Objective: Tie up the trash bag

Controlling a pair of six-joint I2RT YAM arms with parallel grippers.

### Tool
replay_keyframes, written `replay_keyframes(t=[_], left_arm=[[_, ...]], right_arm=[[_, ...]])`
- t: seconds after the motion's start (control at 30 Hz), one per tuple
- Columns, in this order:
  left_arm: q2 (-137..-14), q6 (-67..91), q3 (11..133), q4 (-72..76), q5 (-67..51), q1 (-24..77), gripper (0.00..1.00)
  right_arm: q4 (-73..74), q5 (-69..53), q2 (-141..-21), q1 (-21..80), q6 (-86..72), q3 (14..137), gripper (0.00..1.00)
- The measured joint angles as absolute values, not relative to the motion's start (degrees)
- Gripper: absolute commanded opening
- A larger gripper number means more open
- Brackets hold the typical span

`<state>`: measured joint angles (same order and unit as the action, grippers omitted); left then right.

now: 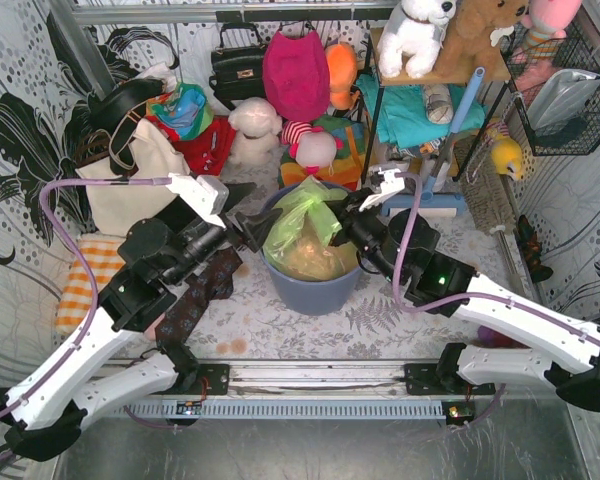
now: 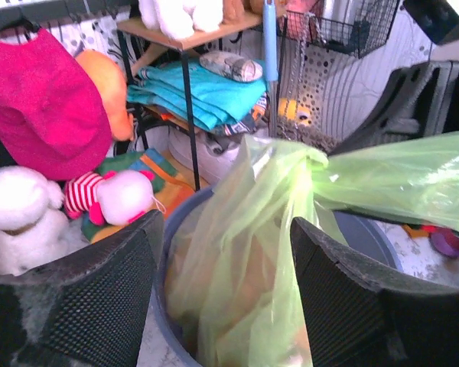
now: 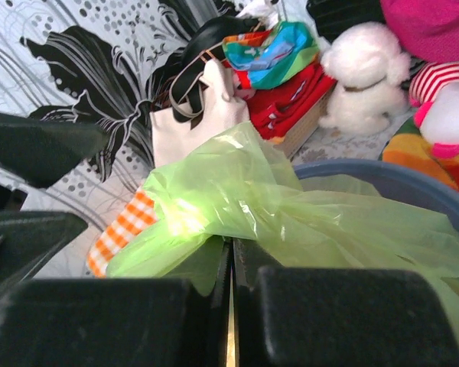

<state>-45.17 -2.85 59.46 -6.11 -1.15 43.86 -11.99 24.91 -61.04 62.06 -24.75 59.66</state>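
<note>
With the right claw (image 3: 229, 306) clenched on a flap of the trash bag (image 1: 302, 222) and the left claw (image 2: 222, 298) released astride it, regrip the left flap low, near the knot.

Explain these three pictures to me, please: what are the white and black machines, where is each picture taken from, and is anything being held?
The machines are two robot arms bolted to the near edge of a table. The wide picture comes from a camera above and behind them. The other two come from small cameras on each arm's wrist, so the black shapes at the bottom are that arm's own fingers.

On the table stands a blue-grey bin lined with the trash bag, thin green plastic with tan paper showing through. Behind it are soft toys, handbags and a shelf.

The right hand is shut on a stretched flap of the bag, pinched between its fingers. The left hand is open, its fingers apart on either side of the gathered bag, gripping nothing. The bag is gathered at the top; I cannot tell whether a knot is finished.
</note>
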Motion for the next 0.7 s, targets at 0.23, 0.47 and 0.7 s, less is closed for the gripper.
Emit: replay_keyframes(t=[0.23, 0.47, 0.7], left_arm=[[-50.0, -8.0, 63.5, -6.1, -1.0, 43.9, 0.81], [-56.3, -10.4, 64.2, -6.4, -2.9, 43.3, 0.61], [-56.9, -11.3, 64.4, -7.0, -4.6, 42.0, 0.13]], right_arm=[[-1.9, 20.4, -60.8, 62.1, -29.9, 64.2, 0.0], [1.9, 18.3, -62.4, 62.1, -32.6, 64.9, 0.0], [-0.1, 16.9, -63.0, 62.1, -34.5, 63.7, 0.0]])
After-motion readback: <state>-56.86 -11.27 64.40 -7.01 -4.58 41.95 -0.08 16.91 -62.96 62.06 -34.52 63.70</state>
